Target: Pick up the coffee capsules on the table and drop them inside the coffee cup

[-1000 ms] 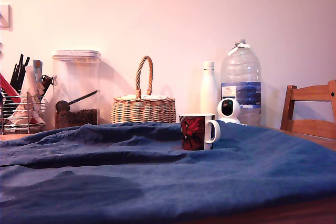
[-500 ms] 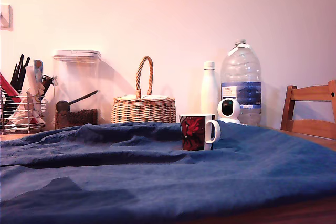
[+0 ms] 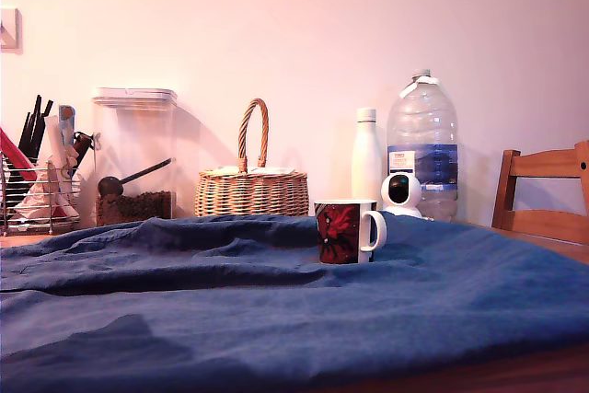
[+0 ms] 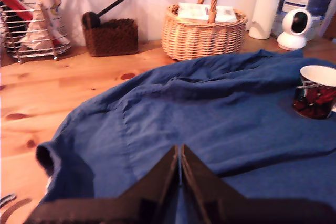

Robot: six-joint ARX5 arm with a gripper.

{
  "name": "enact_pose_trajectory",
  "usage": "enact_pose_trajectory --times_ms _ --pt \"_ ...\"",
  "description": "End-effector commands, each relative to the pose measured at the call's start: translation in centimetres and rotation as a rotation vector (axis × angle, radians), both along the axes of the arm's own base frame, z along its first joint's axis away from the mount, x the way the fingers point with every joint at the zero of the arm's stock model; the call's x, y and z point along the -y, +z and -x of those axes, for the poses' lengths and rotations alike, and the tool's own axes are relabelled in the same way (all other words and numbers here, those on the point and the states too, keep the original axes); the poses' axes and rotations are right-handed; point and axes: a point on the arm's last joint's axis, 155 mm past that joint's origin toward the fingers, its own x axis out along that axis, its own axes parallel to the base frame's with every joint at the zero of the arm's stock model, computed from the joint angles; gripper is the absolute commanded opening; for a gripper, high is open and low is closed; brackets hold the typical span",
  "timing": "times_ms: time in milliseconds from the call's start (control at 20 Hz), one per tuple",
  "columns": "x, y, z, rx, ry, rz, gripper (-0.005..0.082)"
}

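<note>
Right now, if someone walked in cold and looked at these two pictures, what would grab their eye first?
Most likely the wrinkled blue cloth covering nearly the whole table. Next, the red-and-black mug standing alone on it, toward the exterior view's right, handle pointing right. Behind it along the wall stand a wicker basket, a white bottle and a big water jug; in the wrist view the dark hand is closed above the cloth. No capsules show.

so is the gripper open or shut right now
Shut: in the wrist view the gripper has its two dark fingers pressed together, nothing between them.
</note>
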Motion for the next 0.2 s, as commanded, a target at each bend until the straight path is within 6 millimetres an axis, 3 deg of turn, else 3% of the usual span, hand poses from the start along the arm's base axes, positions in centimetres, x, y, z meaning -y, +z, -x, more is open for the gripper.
enact_pose_trajectory --times_ms 0,150 --pt "-0.02 -0.8 0.18 -0.01 0.002 0.006 -0.0019" --pt "-0.07 -0.42 0.51 0.006 0.003 0.009 -0.0019"
